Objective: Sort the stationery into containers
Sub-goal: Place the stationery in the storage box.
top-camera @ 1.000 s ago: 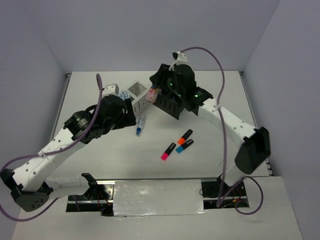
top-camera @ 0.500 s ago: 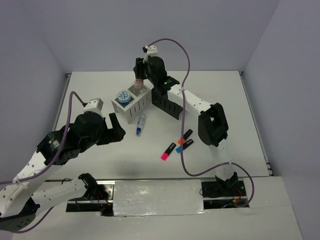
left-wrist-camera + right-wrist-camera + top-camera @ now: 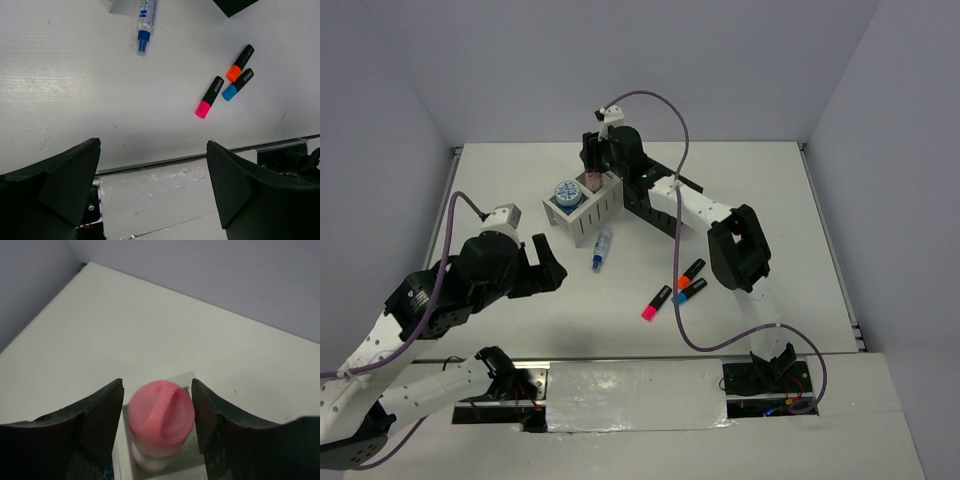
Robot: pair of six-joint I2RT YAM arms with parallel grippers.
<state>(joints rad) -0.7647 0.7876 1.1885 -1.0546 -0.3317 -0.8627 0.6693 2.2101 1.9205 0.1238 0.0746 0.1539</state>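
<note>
Pink tube (image 3: 161,412): stood in white box (image 3: 588,222), right compartment.
Right gripper (image 3: 156,389): closely flanked tube; grip unclear.
Left gripper (image 3: 152,147): spread wide, empty.

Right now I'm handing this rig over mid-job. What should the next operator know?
Left hand: open, empty, above the table.
Right hand: opening around the pink tube, which stands in the white box, beside the compartment with a tape roll.
Done: that tape roll is boxed.
To do: finish releasing the tube, then sort the blue-white stick, pink highlighter, orange highlighter and blue highlighter, all loose on the table. Black box: contents not visible.
</note>
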